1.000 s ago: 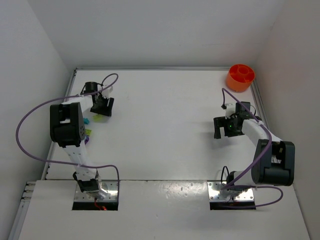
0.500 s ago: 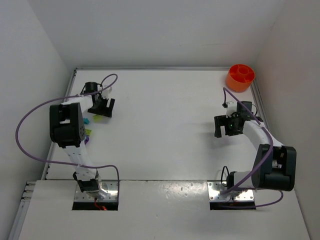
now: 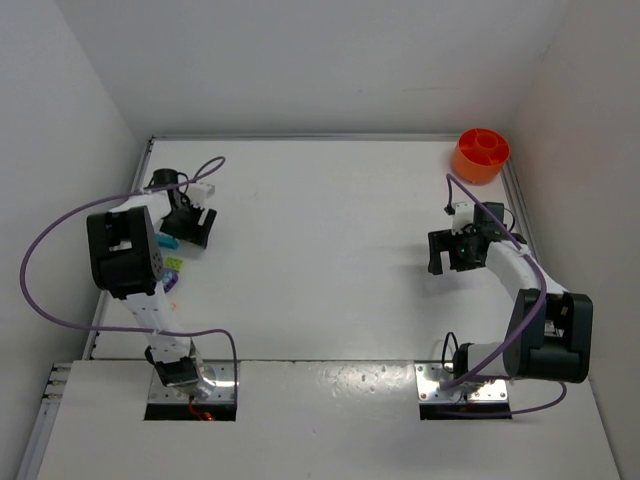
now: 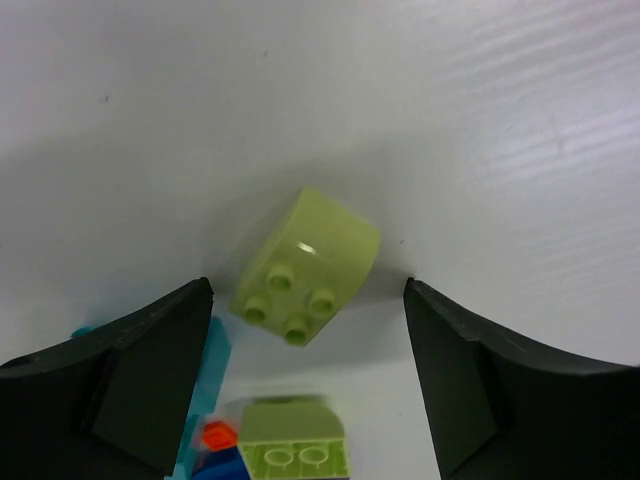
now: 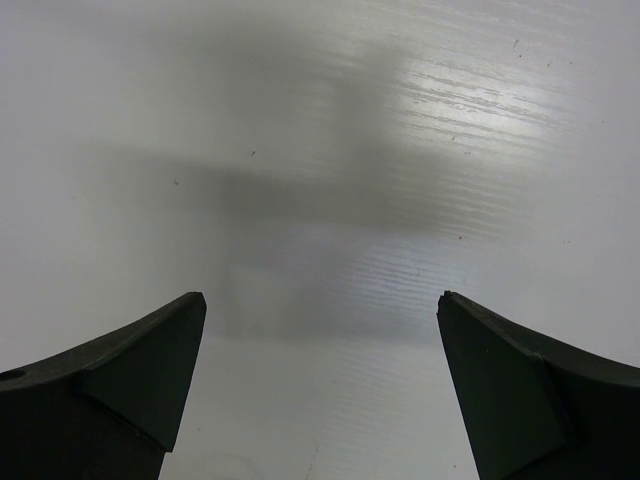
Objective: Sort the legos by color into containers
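Legos (image 4: 305, 265) lie beneath the left end effector (image 4: 308, 288) (fingers spread).

Left hand (image 4: 307, 290) far left and pointed down, right hand (image 5: 320, 300) out to the right (both spread wide)

Robot lab — white-walled test table (image 3: 330, 270)

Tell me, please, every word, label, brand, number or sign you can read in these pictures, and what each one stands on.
None: no view shows any text that can be read.
Yellow-green brick: no lettering can be made out on its studs.
Orange tub: plain, and too small in the top view to show any label.
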You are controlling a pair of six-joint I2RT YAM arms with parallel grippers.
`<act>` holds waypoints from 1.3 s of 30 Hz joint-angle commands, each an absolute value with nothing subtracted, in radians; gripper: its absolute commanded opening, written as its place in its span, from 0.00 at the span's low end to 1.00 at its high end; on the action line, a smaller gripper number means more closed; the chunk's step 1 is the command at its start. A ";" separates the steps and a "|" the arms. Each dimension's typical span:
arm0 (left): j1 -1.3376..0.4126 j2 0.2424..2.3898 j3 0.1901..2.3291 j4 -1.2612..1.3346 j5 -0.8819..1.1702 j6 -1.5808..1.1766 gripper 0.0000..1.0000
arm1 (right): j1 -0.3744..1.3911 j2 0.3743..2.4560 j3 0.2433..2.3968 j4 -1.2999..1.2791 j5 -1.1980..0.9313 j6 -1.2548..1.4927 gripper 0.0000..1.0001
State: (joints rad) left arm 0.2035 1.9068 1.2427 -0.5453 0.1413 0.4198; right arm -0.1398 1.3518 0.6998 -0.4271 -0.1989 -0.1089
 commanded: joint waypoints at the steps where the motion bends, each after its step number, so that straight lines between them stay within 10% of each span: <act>1: 0.238 1.887 1.278 -0.630 0.160 0.540 0.83 | -0.137 1.331 0.707 -0.399 -0.235 -0.114 1.00; 25: 0.238 1.948 1.306 -0.560 0.276 0.617 0.60 | -0.137 1.331 0.707 -0.399 -0.244 -0.114 1.00; 39: 0.247 1.706 1.101 -0.589 0.501 0.699 0.00 | -0.137 1.256 0.764 -0.452 -0.507 -0.072 1.00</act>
State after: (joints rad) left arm 0.2375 1.8172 1.1316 -0.5625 0.3393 0.6697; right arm -0.1398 1.3071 0.7017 -0.4377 -0.3119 -0.1005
